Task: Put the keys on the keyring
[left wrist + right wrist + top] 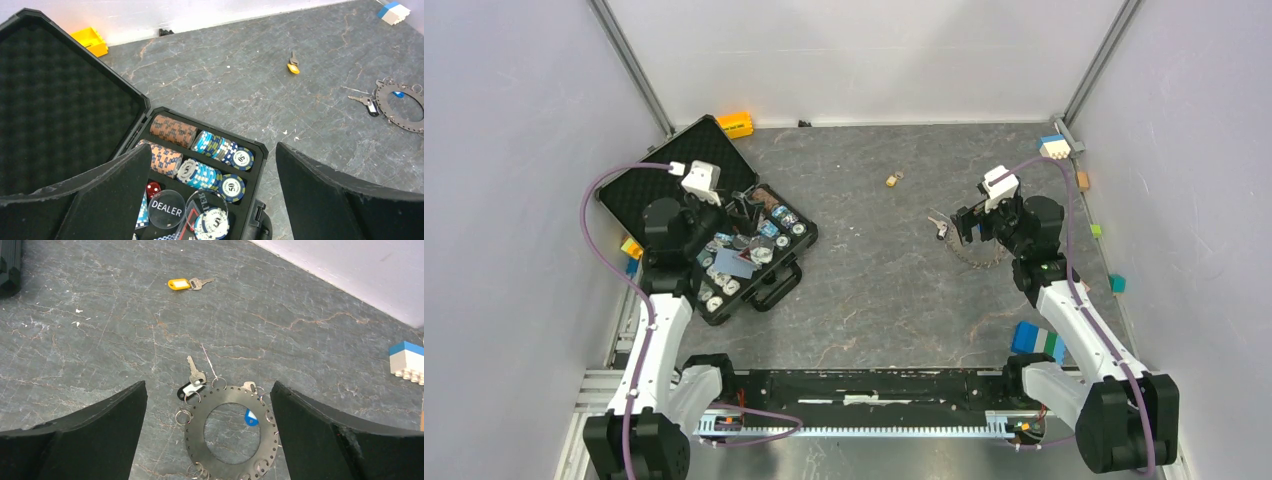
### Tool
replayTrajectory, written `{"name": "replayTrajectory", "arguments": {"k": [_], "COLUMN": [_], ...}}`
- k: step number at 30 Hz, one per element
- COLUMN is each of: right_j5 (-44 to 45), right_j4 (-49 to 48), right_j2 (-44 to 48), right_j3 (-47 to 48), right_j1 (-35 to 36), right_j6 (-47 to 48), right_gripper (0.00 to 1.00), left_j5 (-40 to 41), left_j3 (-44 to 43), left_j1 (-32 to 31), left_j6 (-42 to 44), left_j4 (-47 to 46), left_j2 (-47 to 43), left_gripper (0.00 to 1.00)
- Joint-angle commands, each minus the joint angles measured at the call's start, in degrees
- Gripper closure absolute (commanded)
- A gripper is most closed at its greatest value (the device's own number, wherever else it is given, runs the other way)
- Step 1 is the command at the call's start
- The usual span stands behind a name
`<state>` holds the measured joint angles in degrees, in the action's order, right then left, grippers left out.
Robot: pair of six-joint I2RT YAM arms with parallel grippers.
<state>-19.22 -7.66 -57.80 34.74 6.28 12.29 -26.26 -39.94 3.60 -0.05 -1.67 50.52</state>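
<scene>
The keyring is a flat grey perforated metal ring [230, 394] carrying small split rings, lying on the table; it also shows in the top view [979, 252] and the left wrist view [381, 102]. A blue key tag [251, 417] lies at its inner edge. A silver key with a black tag [192, 382] touches its upper left rim. A yellow-tagged key [179, 284] lies apart, farther back [893, 180] [293, 67]. My right gripper [209, 405] is open and empty, hovering over the ring. My left gripper [212, 155] is open and empty above the poker chip case.
An open black case [769, 290] with poker chips, a die and a dealer button sits at the left. A yellow block [735, 124] lies behind it. A white-and-blue block [1053, 147] is at the back right, a blue-green block [1037, 340] near the right arm.
</scene>
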Motion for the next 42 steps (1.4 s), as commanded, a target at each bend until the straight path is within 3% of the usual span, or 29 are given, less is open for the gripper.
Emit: {"name": "replayTrajectory", "arguments": {"k": [1, 14, 19, 25, 33, 42], "right_j5": [-0.26, -0.75, 7.13, 6.88, 3.29, 8.07], "right_j4": [-1.72, 1.51, 7.51, 11.94, 15.17, 19.5], "right_j2": [1.19, -1.26, -10.58, -23.01, -36.29, -35.93], "right_j3": [0.69, 3.02, 10.52, 17.6, 27.79, 26.21], "right_j1": [0.04, 0.49, 4.92, 5.51, 7.26, 6.24], "right_j6": [0.89, 4.84, 8.78, 10.67, 10.12, 13.15], "right_gripper": [0.02, 0.02, 0.02, 0.01, 0.17, 0.27], "left_j5": [-0.88, -2.25, -3.23, -4.37, -5.82, -6.93], "left_j3": [0.92, -2.96, -6.71, -6.38, -6.11, -5.68], "left_j1": [-0.19, -0.24, -0.24, -0.32, -0.26, -0.38], "left_j6": [-2.18, 2.48, 3.16, 4.01, 4.35, 4.79], "left_j4": [-1.4, 6.17, 11.06, 11.78, 11.69, 11.25], "left_j2": [-0.01, 2.68, 6.17, 7.47, 8.46, 8.43], "left_gripper": [0.0, 0.0, 0.0, 0.0, 0.0, 0.0]}}
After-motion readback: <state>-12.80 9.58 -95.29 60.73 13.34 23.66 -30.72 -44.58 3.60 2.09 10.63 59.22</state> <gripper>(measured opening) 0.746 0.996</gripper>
